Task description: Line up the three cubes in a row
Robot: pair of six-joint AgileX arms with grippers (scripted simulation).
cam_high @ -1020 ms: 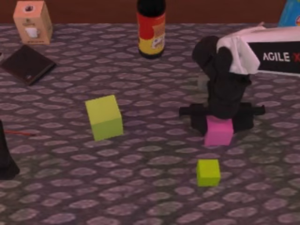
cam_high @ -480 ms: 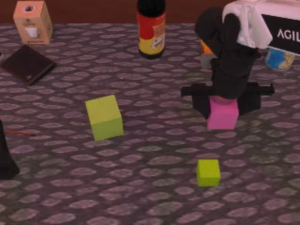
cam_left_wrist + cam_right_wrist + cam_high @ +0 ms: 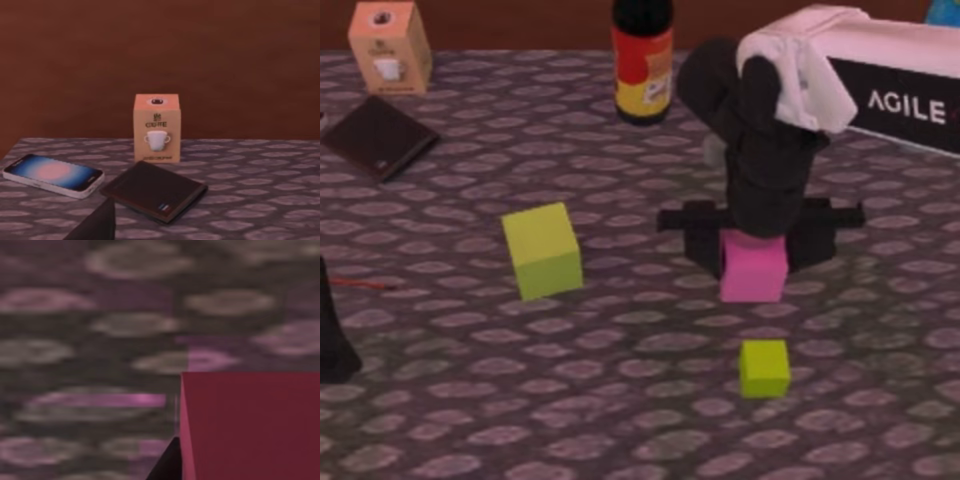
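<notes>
My right gripper [image 3: 754,262] is shut on the medium pink cube [image 3: 754,270] and holds it above the table, right of centre. In the right wrist view the pink cube [image 3: 250,425] fills one corner, with a dark fingertip [image 3: 167,465] pressed to its side. The large yellow-green cube [image 3: 542,250] rests left of centre. The small yellow-green cube [image 3: 764,367] lies nearer the front, just below the held cube. My left arm [image 3: 332,335] is parked at the left edge; its wrist view shows the carton box, the wallet, a phone and a dark finger [image 3: 97,227].
A sauce bottle [image 3: 642,60] stands at the back centre. A peach carton box [image 3: 388,45] and a dark wallet [image 3: 378,135] sit at the back left. In the left wrist view a phone [image 3: 52,175] lies beside the wallet [image 3: 155,190].
My right gripper has lifted the pink cube off the table and carried it leftward, from right of the small cube to a spot just above it. Both yellow-green cubes stayed put.
</notes>
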